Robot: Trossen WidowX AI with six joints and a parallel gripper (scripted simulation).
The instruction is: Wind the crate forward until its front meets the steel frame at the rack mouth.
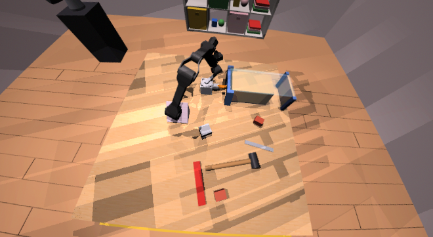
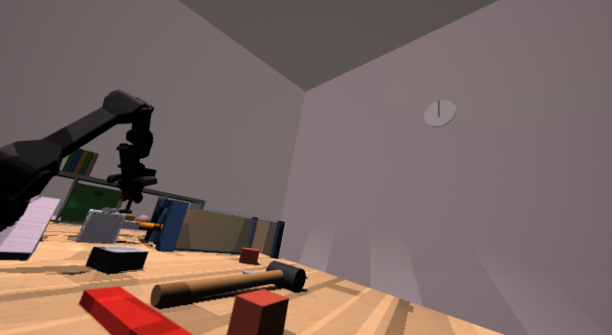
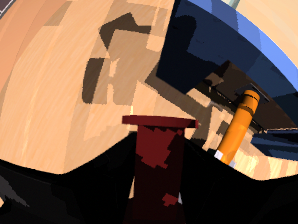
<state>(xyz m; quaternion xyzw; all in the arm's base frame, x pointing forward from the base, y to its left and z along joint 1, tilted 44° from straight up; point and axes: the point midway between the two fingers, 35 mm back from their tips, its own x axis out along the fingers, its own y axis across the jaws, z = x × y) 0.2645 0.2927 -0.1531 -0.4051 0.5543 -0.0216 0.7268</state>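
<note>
Hand holding the red winch knob, orange strap running into the cubby

So the hand [image 1: 216, 71] [image 2: 132, 189] [image 3: 156, 140] is gripping the dark red knob [image 2: 132, 197] [image 3: 159, 150], fingers closing on it from both sides and the flanged end poking out between them. The arm [image 1: 185, 77] [image 2: 85, 129] is arching over from its pinkish base block [image 1: 184, 117] [image 2: 34, 226] and pointing down over the grey winch [image 1: 206, 86] [image 2: 100, 226], with the crank lying across the winch's top and the knob standing up off it.

An orange strap [image 1: 222, 86] [image 2: 150, 225] [image 3: 239, 127] is stretching between the winch side and the near blue end frame [image 1: 229, 86] [image 2: 172, 225] [image 3: 200, 45] of the guard cubby [image 1: 252, 97] [image 2: 215, 231]. In the wrist view it's meeting a dark brown face low inside the blue opening, probably the crate [image 3: 242, 92], but I can't tell how far along it's sitting or whether it's flat. Another blue frame [image 1: 287, 91] [image 2: 279, 239] is standing at the far end.

Over on the surface [image 1: 131, 190] [image 2: 51, 310], a white-topped dark block [image 1: 205, 130] [image 2: 117, 259] is sitting near the winch. Farther off, a wooden-handled mallet [image 1: 231, 163] [image 2: 227, 283] is lying beside a long red bar [image 1: 199, 184] [image 2: 122, 310], with a thin grey strip [image 1: 259, 146] and two reddish blocks lying around them.
</note>
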